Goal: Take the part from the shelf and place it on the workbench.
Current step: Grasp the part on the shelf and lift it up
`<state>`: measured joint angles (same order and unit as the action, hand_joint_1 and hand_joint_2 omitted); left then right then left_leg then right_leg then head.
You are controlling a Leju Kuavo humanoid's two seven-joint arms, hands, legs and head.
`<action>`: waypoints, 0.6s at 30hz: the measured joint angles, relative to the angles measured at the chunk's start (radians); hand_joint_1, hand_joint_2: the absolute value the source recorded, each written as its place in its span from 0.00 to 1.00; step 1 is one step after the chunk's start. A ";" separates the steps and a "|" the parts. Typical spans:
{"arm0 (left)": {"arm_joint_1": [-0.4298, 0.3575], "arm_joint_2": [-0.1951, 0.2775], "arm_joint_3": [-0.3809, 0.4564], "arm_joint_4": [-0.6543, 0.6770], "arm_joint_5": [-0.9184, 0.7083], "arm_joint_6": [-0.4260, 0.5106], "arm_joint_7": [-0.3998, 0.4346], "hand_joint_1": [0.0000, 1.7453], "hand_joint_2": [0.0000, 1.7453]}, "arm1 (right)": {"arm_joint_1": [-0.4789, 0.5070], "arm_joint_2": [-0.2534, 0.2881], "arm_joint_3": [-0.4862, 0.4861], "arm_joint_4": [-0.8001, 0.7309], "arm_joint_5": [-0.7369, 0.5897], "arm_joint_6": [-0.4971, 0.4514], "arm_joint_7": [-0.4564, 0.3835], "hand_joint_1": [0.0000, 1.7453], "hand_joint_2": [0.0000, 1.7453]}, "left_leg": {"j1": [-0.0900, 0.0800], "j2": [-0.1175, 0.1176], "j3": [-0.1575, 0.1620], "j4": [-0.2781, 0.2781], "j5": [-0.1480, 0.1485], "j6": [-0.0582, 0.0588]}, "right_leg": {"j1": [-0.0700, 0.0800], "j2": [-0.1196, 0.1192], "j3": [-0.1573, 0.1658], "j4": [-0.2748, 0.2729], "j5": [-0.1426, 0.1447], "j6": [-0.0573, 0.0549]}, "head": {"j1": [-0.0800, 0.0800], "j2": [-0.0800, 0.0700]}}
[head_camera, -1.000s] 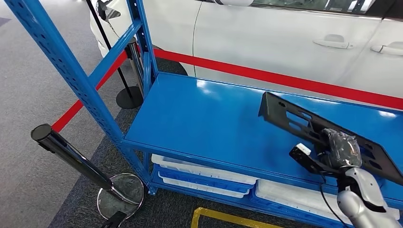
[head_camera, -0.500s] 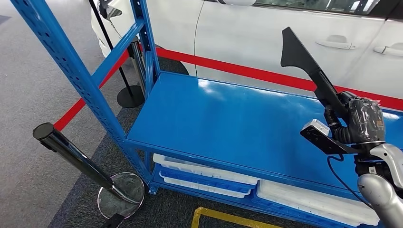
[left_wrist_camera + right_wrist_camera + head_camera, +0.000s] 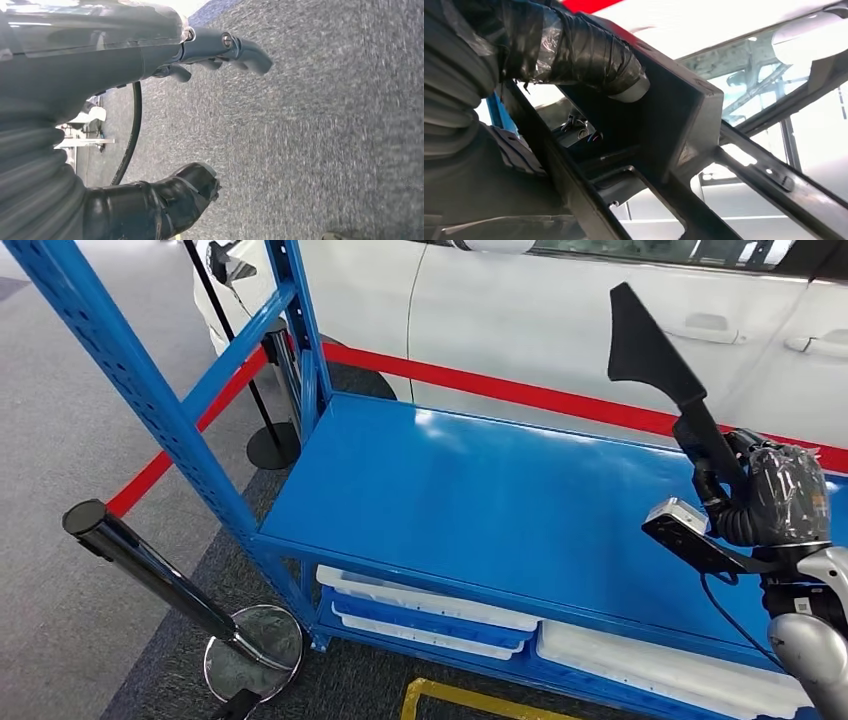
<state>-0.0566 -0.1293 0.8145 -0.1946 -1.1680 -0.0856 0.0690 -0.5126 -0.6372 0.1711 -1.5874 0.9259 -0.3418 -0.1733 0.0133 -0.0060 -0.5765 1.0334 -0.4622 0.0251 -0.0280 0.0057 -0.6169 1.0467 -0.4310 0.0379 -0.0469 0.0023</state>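
While the right hand (image 3: 770, 502) grips the black plastic part (image 3: 655, 365) and holds it tilted up in the air above the blue shelf (image 3: 480, 495), clear of the shelf surface, the pickup looks done. Left hand (image 3: 200, 120) hangs over grey carpet (image 3: 325, 125), fingers apart, holding nothing. Carrying and setting the part on the counter is not yet done; no counter is in sight, so the robot likely has to turn away from the shelf and the white car (image 3: 520, 310) behind it.
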 joint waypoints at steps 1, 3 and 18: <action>0.000 0.000 0.000 0.000 -0.003 0.000 0.000 0.00 1.00 | 0.002 -0.002 0.000 -0.004 -0.006 0.002 -0.003 1.00 1.00 | 0.001 0.000 -0.003 0.003 -0.001 -0.006 | -0.001 -0.001 -0.003 -0.004 0.000 -0.008 | 0.000 0.000; 0.001 -0.001 0.000 0.000 -0.008 0.000 0.000 0.00 1.00 | 0.005 -0.002 -0.001 -0.011 -0.017 0.005 -0.011 1.00 1.00 | 0.004 0.001 -0.020 0.034 -0.034 -0.017 | -0.002 -0.003 -0.011 -0.010 0.009 -0.026 | -0.003 0.000; 0.002 0.005 0.000 0.000 -0.046 -0.022 0.056 0.00 1.00 | 0.053 -0.003 -0.004 -0.014 -0.107 0.003 -0.118 1.00 1.00 | -0.017 0.015 0.062 -0.033 -0.028 0.031 | 0.010 -0.025 -0.072 -0.008 0.061 -0.009 | -0.006 0.000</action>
<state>-0.0546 -0.1244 0.8141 -0.1946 -1.2139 -0.1076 0.1246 -0.4593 -0.6398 0.1674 -1.6012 0.8190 -0.3391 -0.2915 -0.0034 0.0090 -0.5143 1.0003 -0.4906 0.0559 -0.0180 -0.0197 -0.6889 1.0383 -0.3702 0.0294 -0.0530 0.0023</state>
